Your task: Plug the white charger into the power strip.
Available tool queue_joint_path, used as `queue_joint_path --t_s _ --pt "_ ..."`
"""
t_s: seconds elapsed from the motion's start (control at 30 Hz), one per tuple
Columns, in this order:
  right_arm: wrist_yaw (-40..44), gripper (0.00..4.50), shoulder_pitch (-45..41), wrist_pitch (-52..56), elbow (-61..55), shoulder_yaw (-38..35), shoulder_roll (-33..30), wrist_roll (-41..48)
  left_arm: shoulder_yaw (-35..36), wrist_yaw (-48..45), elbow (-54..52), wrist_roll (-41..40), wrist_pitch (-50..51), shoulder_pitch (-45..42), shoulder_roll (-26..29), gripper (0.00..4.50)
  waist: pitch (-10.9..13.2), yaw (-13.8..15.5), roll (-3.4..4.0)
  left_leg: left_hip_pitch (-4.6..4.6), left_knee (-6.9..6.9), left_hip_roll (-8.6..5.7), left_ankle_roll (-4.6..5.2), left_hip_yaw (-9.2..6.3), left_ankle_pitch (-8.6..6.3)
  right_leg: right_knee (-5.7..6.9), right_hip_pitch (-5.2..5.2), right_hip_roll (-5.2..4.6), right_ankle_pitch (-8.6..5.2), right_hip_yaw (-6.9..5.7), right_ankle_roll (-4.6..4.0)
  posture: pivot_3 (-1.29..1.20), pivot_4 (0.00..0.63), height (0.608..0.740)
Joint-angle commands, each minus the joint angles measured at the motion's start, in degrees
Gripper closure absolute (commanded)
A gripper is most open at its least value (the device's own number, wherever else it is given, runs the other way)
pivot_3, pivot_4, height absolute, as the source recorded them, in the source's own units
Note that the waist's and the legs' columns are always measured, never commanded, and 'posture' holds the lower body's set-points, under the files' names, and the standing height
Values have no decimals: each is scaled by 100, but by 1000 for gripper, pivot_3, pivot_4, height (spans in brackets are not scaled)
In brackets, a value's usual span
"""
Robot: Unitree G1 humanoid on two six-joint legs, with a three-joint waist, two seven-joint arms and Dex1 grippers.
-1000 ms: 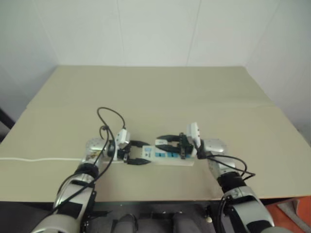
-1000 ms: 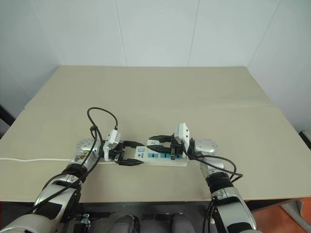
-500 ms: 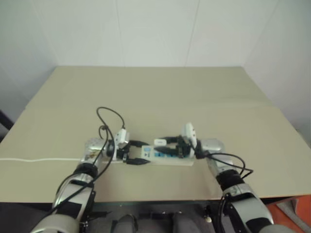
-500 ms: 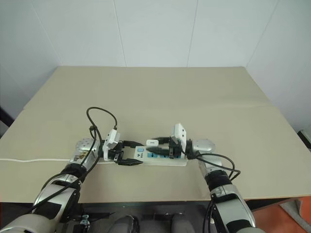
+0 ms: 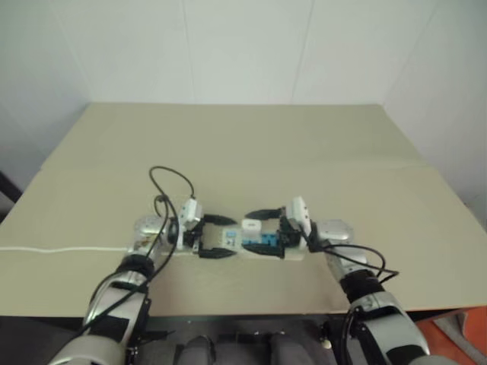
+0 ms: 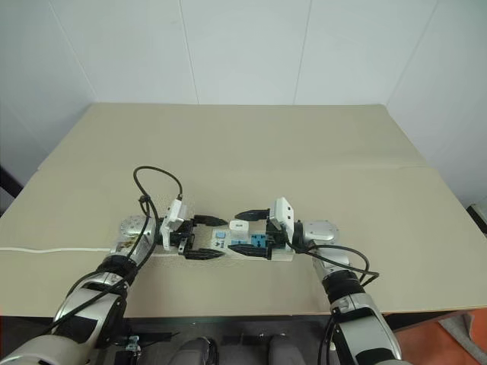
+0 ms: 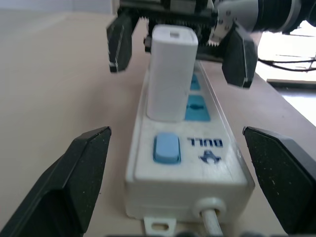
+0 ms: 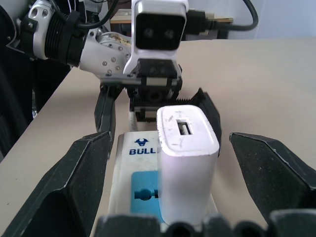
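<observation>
The power strip lies on the tan table between my two grippers, long axis left to right. The white charger stands upright in it, base against the socket face beside the blue switch. My left gripper is open, its fingers either side of the strip's cord end. My right gripper is open from the other end, its fingers flanking the charger without touching it. Two blue sockets show behind the charger.
The strip's thin white cord runs left across the table and off its edge. A black cable loop rises above my left wrist. The table's front edge is close below the strip. White walls stand behind.
My right gripper has opened and let go of the white charger, which now stands on its own in the strip. My left gripper has opened a little wider. Neither hand has shifted.
</observation>
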Motion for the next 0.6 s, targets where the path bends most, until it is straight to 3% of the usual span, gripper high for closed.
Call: queue_joint_path --t_s 0.03,0.17,0.3,0.5,0.6 --pt "34 0 173 205 -369 -150 -252 90 104 -23 -838 -415 -1 14 287 33 1 -1 -1 -3 0 0 0 0 0 0 -3 0 0 0 0 0 150 740" --pt "-4 0 378 281 -1207 -427 -797 237 360 -23 -2043 -984 849 321 634 33 9 5 7 -14 -2 1 0 0 0 -1 -12 -2 3 0 -5 0 150 740" --pt "259 0 662 446 -2245 -1045 -1988 554 65 -23 -2845 -1212 1335 832 1584 33 29 -8 30 -20 -7 1 0 2 0 -2 -22 -3 -1 2 -1 0 150 740" --pt "779 0 1197 262 -2523 -1817 -3722 526 -56 -23 -2605 -1172 1014 1193 2299 33 32 20 33 -3 -29 8 0 7 0 -6 -21 1 -26 0 7 0 150 740" --pt "907 0 1510 351 -2632 -2077 -4212 590 -56 -23 -2534 -1203 933 1244 2383 33 33 22 32 -5 -31 8 0 10 0 -9 -22 0 -29 2 5 0 150 740"
